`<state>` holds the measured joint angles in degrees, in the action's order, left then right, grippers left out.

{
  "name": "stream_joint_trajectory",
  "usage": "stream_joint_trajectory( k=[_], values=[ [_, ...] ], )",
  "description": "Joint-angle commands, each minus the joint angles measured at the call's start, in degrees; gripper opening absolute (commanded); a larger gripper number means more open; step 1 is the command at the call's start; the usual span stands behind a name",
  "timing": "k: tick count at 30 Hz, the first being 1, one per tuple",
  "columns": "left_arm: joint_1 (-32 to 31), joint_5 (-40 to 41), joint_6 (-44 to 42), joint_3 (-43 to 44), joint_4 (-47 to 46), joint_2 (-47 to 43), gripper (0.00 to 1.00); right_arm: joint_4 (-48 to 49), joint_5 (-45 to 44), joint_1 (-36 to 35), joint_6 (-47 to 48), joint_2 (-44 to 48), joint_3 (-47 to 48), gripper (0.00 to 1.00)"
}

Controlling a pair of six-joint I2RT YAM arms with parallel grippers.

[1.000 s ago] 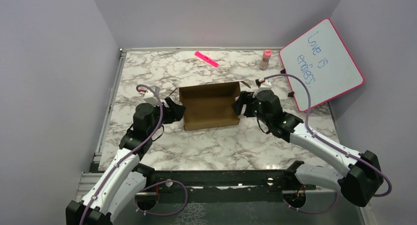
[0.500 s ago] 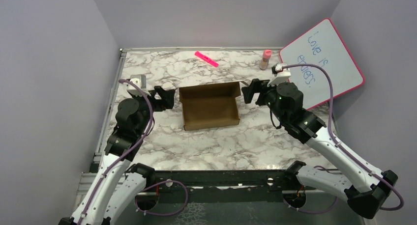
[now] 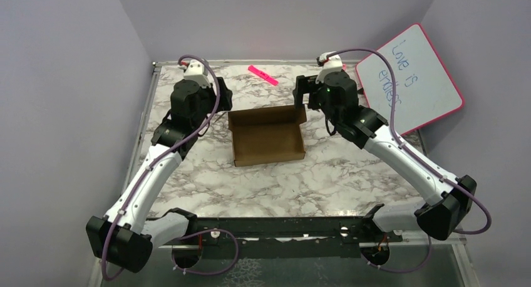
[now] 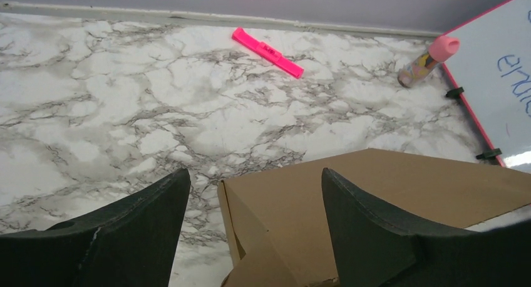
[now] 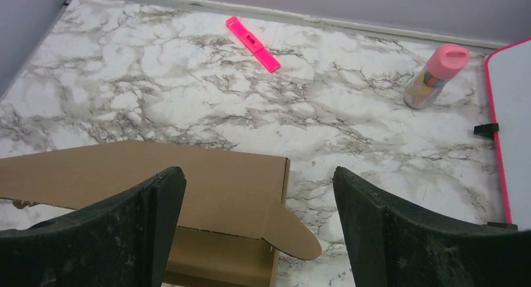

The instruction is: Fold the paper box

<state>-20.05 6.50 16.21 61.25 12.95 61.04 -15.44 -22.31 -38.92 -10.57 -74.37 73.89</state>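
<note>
- top external: paper box (image 3: 266, 140), open-topped, sat at the middle of the table (image 3: 350, 174).
- left gripper (image 4: 250, 183): fingers apart, empty, over the box's far left corner.
- right gripper (image 5: 258, 177): fingers apart, empty, over the far right corner.

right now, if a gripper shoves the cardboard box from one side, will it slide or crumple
The paper box looks empty and thin-walled, so it probably slides easily on the smooth marble-look table. It would likely flex if pinched. The rounded flap sticks out unsupported, so it may bend first.
</note>
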Motion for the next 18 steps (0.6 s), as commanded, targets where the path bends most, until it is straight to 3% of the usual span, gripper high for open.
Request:
stream_joint_trajectory(
  k=[1, 18],
  values=[
    [0.01, -4.34, -1.68, 1.47, 2.72, 3.34, 0.76, -3.76, 2.76, 0.42, 1.92, -2.45, 2.75, 0.93],
    [0.01, -11.19, 1.84, -9.86, 3.83, -1.15, 0.68, -4.59, 8.82, 0.38, -2.81, 1.19, -9.76, 0.89]
  ],
)
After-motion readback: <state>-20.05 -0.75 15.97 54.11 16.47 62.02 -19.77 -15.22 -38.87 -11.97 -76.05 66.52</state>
